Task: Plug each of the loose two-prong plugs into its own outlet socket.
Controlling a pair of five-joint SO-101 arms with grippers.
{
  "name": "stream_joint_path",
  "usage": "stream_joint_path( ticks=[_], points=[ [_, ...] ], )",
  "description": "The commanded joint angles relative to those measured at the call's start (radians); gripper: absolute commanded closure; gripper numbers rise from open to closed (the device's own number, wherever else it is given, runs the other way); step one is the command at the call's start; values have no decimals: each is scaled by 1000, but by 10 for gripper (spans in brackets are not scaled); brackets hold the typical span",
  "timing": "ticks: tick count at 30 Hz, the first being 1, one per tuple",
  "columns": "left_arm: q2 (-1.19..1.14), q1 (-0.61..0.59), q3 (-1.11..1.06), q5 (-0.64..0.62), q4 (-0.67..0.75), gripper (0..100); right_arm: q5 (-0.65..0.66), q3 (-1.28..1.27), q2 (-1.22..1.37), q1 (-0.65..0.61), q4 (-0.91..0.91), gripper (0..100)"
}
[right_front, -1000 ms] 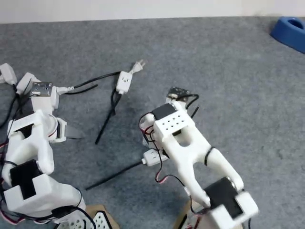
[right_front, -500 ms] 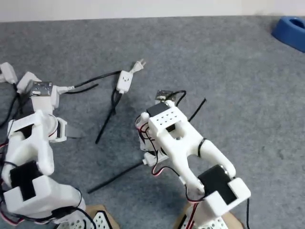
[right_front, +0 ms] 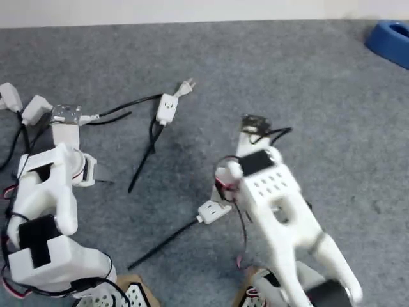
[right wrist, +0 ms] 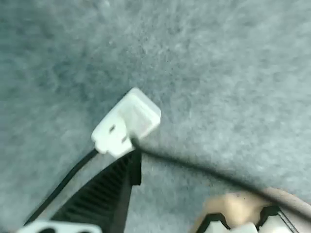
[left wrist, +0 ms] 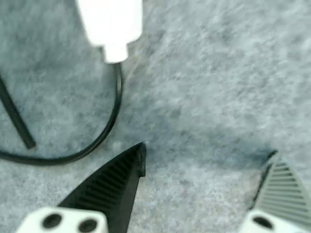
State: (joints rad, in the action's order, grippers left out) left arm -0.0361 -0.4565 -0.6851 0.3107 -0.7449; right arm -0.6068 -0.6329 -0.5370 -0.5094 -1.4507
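The grey carpet (right_front: 307,77) gave the cords plenty to drag against, so a tug on any cord would likely have skewed its end out of line before a grip settled. The right arm (right_front: 281,204) stood in the lower right of the high view and the left arm (right_front: 41,204) down the left edge. Both were well apart from the loose two-prong plug (right_front: 186,87). It lay in the upper middle of that view, just beside a white outlet socket (right_front: 165,110), with its bare prongs pointing up and right, so it was not inserted.

A white connector (right_front: 209,211) lay low in the centre, just left of the right arm, its cord trailing to the lower left. No prongs showed on it, so grasping it as a plug could have been a mistake. A thin black wire (right wrist: 204,170) crossed the gap of the right gripper (right wrist: 201,184), and closing there risked pinching the wire instead of the connector.

That gripper stood open and empty. The tip of its black finger (right wrist: 116,194) was at or just short of the connector's edge; contact could not be confirmed. The left gripper (left wrist: 206,153) was spread wide over bare carpet, holding nothing. A second connector (left wrist: 109,22) and its curling black cord (left wrist: 109,131) lay ahead of it, apart from both fingers.
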Motion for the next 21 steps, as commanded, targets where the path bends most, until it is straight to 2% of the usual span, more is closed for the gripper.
stream_joint_path(
  ticks=[1,7,10,12,15,18,21],
  points=[
    [5,94,27,-12,20,617,17,21,-173,13,-87,480],
    [8,189,25,-6,9,617,20,96,-194,19,-229,796],
    [16,274,79,48,-78,618,20,163,-200,48,-295,994],
    [13,343,156,101,-207,618,20,183,-199,154,-292,963],
    [12,417,285,104,-391,618,38,163,-191,418,-193,968],
    [13,473,398,103,-497,618,146,107,-189,662,-4,994],
    [7,556,460,101,-582,618,201,4,-188,803,130,992]
  ],
)
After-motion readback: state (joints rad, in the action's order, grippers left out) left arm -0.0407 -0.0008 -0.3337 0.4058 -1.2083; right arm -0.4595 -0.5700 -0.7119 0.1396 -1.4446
